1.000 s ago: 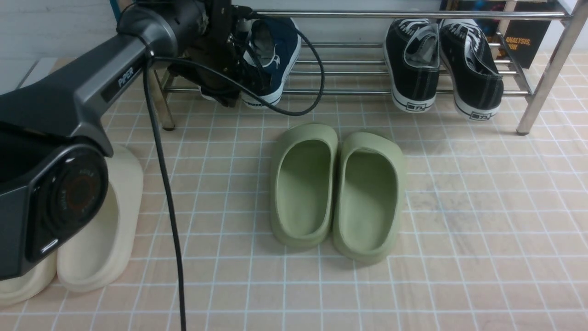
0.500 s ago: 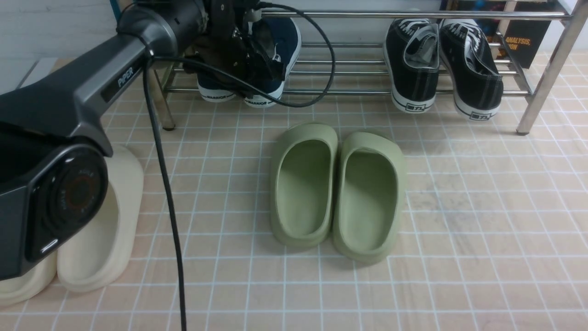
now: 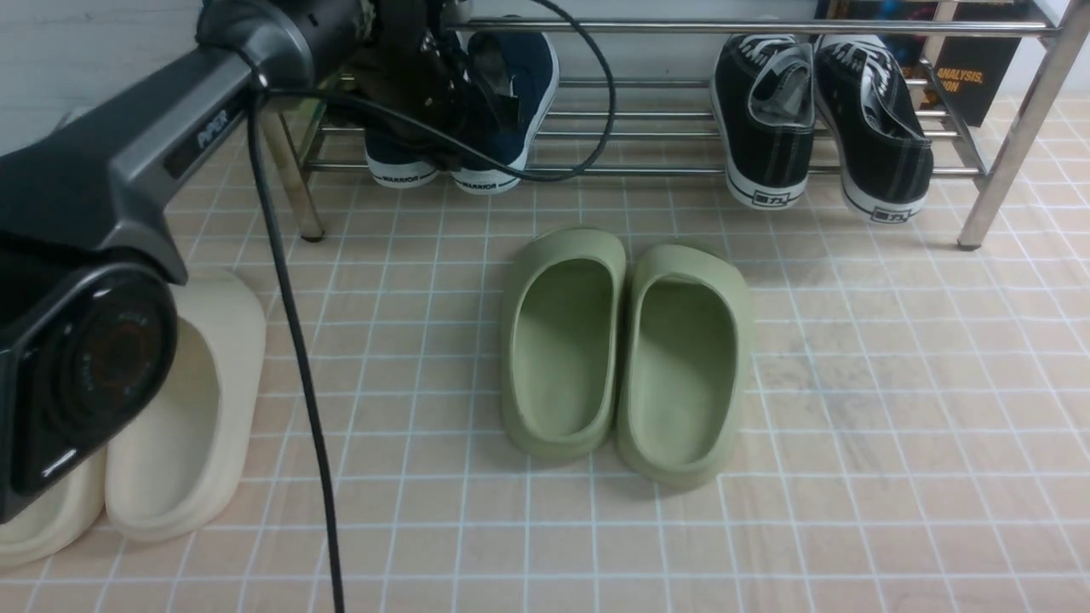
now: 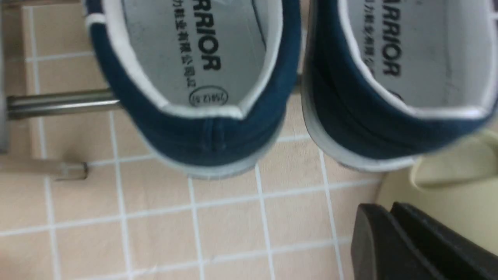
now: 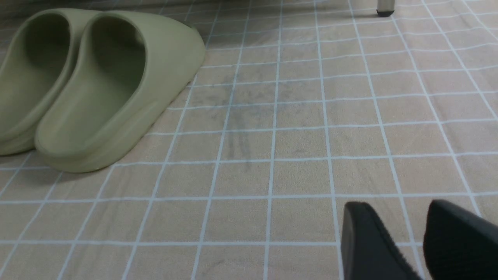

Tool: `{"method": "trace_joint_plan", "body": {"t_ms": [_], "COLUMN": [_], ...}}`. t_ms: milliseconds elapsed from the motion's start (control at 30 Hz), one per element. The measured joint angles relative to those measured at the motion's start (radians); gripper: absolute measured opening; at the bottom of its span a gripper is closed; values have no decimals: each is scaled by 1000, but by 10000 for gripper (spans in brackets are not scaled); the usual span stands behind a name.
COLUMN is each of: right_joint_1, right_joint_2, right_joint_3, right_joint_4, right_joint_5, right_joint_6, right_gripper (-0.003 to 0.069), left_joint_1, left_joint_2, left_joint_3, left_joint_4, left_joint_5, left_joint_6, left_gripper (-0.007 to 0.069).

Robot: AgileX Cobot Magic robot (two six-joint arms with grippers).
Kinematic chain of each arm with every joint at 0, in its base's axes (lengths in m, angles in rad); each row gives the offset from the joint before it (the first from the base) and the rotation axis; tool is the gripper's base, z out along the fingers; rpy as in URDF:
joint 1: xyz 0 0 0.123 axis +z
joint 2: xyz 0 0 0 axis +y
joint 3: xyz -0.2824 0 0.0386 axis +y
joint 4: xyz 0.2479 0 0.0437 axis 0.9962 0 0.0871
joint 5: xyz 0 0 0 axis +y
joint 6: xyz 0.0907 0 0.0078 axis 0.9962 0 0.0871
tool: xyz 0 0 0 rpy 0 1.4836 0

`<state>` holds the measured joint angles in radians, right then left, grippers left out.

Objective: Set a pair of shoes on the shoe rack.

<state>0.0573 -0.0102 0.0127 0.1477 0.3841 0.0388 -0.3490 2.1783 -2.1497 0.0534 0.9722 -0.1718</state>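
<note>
On left end of low shiny chrome-steel shoe rack [image 3: 681, 170]: pair of navy blue canvas slip-on sneakers [image 4: 218, 132], side by side, heels over front bar. Left claw [image 4: 383, 212] near heels, not touching; closed. Right claw [image 5: 393, 210] apart, empty, above tiled floor [image 5: 291, 136].

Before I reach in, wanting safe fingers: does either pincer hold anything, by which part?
Nothing: left pincer and right pincer are empty; navy shoes rest on the rack.

navy shoes [image 3: 532, 68] — part hidden, cream clogs [image 3: 196, 400] cropped
</note>
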Motion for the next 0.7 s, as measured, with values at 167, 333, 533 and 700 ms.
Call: {"method": "trace_joint_plan", "body": {"t_ms": [167,333,533,700], "right_joint_1": [0,0,0,0], "right_joint_2": [0,0,0,0], "right_joint_3": [0,0,0,0], "right_joint_4": [0,0,0,0], "right_joint_5": [0,0,0,0], "right_joint_6": [0,0,0,0], "right_gripper": [239,239,239,239], "left_joint_1": [0,0,0,0], "left_joint_2": [-155,-317,-592,-796], "left_joint_3": [0,0,4,185], "left_joint_4": [-65,-122,-83,-30], "left_joint_5": [150,228,196,66], "left_joint_6": [142,231,243,206], "left_gripper": [76,76,76,76]}}
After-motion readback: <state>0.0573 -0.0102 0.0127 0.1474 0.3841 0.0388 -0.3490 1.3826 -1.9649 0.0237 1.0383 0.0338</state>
